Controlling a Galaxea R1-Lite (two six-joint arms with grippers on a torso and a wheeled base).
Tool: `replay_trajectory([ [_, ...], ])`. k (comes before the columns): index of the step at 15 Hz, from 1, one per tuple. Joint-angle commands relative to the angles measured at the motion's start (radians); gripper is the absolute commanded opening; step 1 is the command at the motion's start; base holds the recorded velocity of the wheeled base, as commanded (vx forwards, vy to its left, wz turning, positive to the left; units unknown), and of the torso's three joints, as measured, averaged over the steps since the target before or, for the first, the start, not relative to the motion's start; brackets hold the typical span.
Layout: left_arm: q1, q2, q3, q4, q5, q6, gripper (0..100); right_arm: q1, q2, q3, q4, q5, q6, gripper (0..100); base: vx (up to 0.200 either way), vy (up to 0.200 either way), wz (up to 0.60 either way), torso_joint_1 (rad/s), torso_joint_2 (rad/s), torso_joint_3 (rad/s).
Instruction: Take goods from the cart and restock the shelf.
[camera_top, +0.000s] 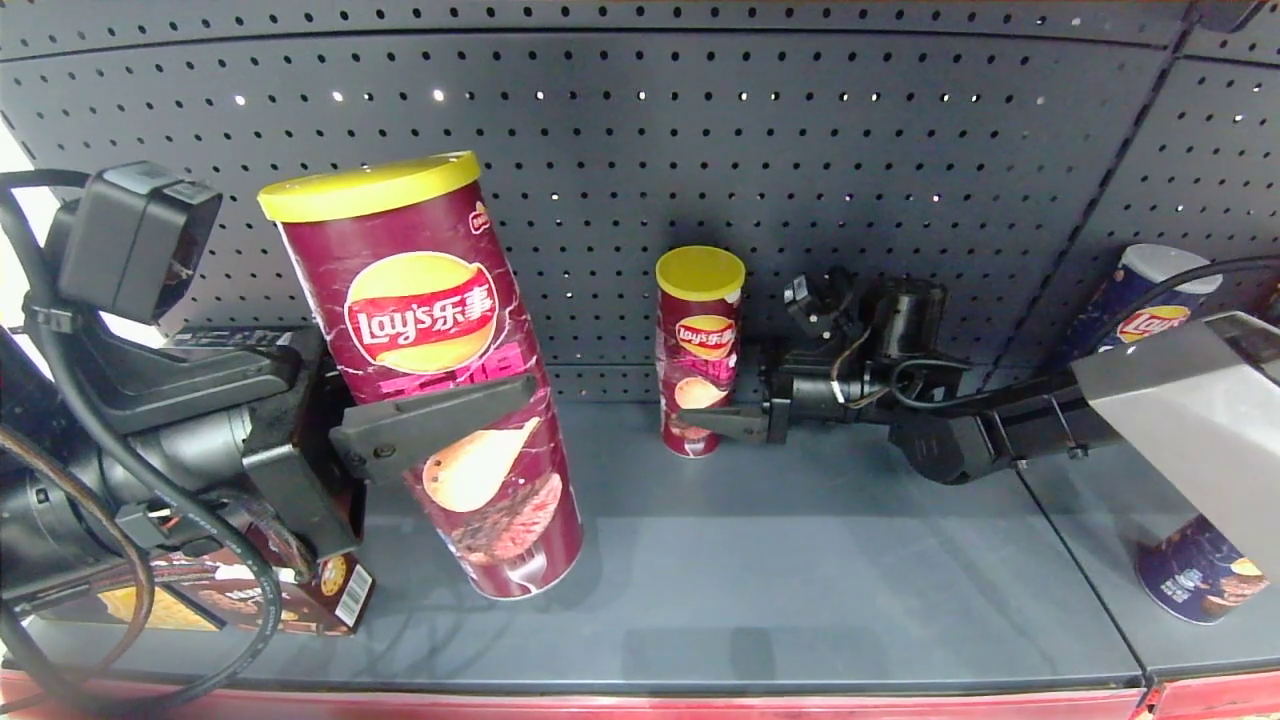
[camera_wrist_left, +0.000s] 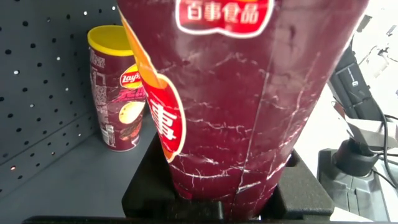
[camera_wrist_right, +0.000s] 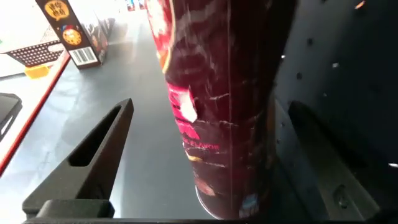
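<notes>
My left gripper is clamped on a maroon chip can with a yellow lid, the tilted can. One finger lies flat across its front at about mid-height. The can leans, with its lid tipped back over the gripper's wrist and its base out ahead of the fingers, low over the shelf. I cannot tell whether the base touches the deck. In the left wrist view the can's body sits wedged between the jaws.

My right gripper is spread wide around a second maroon can, the upright can. It stands on the shelf just in front of the pegboard. In the right wrist view this can stands between the fingers. One finger is clearly apart from it, with bare shelf showing in the gap. The other finger is close beside it, and I cannot tell if it makes contact. From the left gripper, the same can stands ahead and off to the side, against the back wall.

A brown box lies on the shelf under my left wrist. Beyond my right arm, on the next shelf section, stands a far blue can, and a near blue can sits under the arm's grey cover.
</notes>
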Motion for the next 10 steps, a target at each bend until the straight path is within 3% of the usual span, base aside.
replay_trajectory([
  [1,0.016,0.0,0.005,0.0,-0.003,-0.001,0,0.003,0.029,-0.011,-0.003,0.0,0.0,100,0.0,0.0,0.0,0.0,0.0,0.0],
  [10,0.019,0.0,0.009,-0.002,-0.003,-0.001,0,0.018,0.078,-0.09,0.006,-0.012,0.01,100,0.0,0.0,0.0,0.0,0.0,0.0],
])
